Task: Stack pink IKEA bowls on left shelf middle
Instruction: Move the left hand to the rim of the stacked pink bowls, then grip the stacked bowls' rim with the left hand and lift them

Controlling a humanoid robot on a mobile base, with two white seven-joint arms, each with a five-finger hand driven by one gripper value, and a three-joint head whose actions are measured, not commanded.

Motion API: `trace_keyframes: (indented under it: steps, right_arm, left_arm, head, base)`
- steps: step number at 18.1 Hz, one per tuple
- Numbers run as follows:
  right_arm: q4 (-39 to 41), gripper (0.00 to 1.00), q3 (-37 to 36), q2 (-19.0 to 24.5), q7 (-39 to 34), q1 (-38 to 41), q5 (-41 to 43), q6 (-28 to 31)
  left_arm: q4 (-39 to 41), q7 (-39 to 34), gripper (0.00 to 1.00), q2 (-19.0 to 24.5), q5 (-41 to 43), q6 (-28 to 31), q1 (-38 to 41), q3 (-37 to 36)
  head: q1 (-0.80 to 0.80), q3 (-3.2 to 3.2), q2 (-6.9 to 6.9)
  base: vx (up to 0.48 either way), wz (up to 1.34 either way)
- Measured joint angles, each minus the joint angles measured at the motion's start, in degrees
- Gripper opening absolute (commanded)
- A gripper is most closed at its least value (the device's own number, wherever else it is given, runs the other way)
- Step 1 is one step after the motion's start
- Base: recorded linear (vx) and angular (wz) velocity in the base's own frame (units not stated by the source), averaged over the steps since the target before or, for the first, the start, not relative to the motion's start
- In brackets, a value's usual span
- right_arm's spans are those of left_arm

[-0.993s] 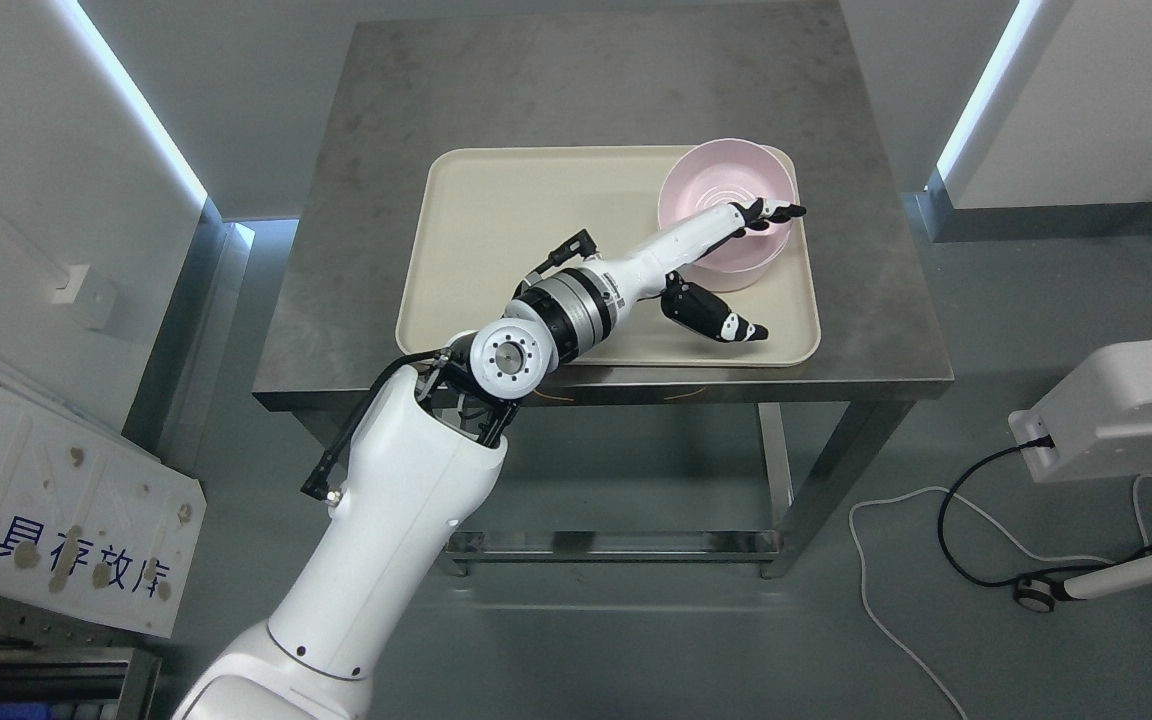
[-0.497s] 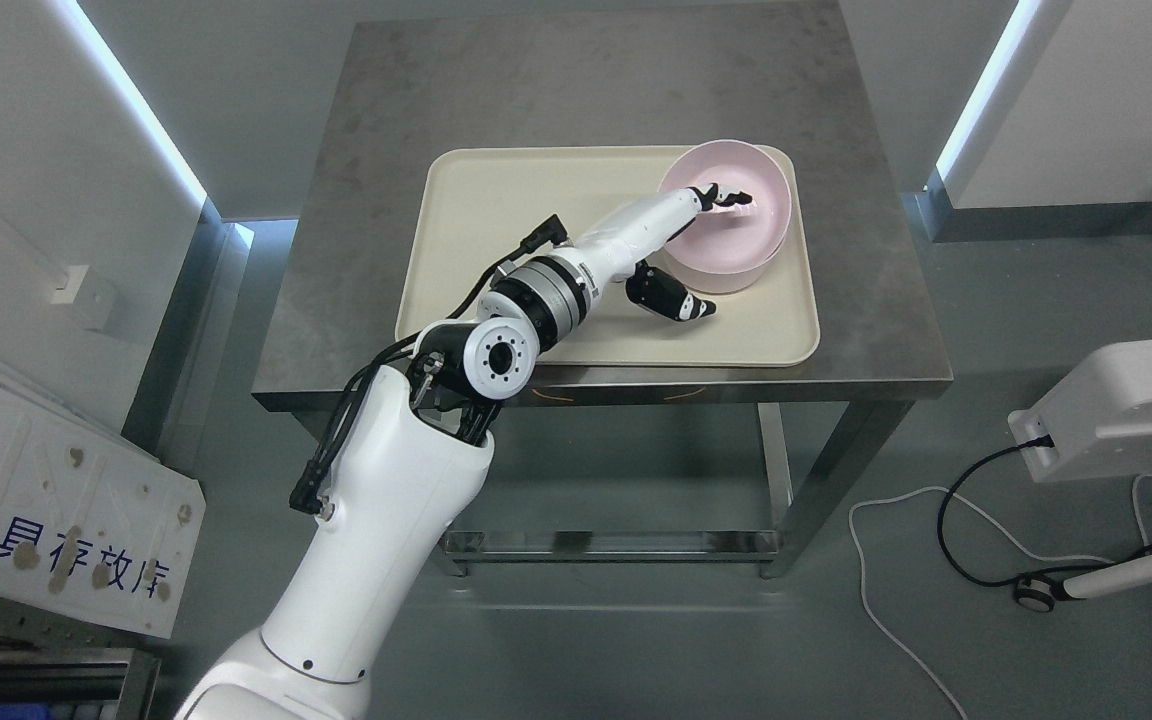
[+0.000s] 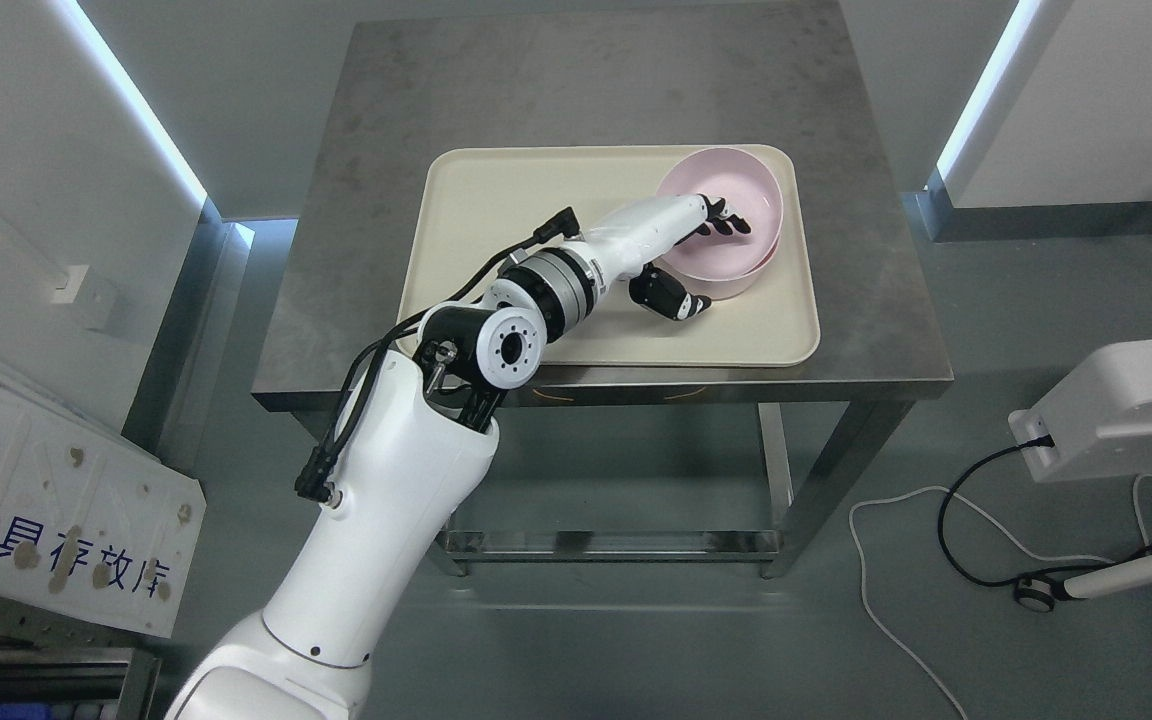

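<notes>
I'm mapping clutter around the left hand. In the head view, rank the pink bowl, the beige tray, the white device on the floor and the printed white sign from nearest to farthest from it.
1. Pink bowl: the left hand grips its near-left rim.
2. Beige tray: under the bowl, stretching left.
3. White device: far right, on the floor.
4. Printed white sign: lower left, farthest.

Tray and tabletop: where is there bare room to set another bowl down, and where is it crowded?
The tray is bare across its left and middle. Table beyond the tray lies open. It is crowded at the tray's right end, where the pink bowl sits with the left hand over its rim.
</notes>
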State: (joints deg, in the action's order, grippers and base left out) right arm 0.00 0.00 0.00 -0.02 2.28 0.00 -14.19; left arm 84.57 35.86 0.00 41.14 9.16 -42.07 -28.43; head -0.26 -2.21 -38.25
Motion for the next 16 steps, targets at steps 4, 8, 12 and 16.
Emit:
trace_keyframes:
  steps: [4,8,12,16]
  right_arm:
    - [0.0,1.0,0.0,0.0,0.0,0.0,0.0,0.0]
    - [0.0,1.0,0.0,0.0,0.0,0.0,0.0,0.0]
    - [0.0,1.0,0.0,0.0,0.0,0.0,0.0,0.0]
    - [0.0,1.0,0.0,0.0,0.0,0.0,0.0,0.0]
  left_arm:
    - [-0.55,-0.25,0.3,0.0,0.5,-4.99,0.12,-0.45]
    - [-0.98,-0.66,0.19,0.0,0.8,-8.04,1.48,-0.45]
    - [-1.28,-0.87,0.01,-0.02,0.9,-11.54,2.71,0.67]
    - [-1.71,-0.28,0.01,-0.02,0.75,-16.68,3.35,4.18]
  head:
    - [0.0,0.0,0.0]
    - [0.0,0.0,0.0]
    - [0.0,0.0,0.0]
    - [0.0,0.0,0.0]
  base:
    - [0.0,0.0]
    - [0.0,0.0]
    - [0.0,0.0]
    - [0.0,0.0]
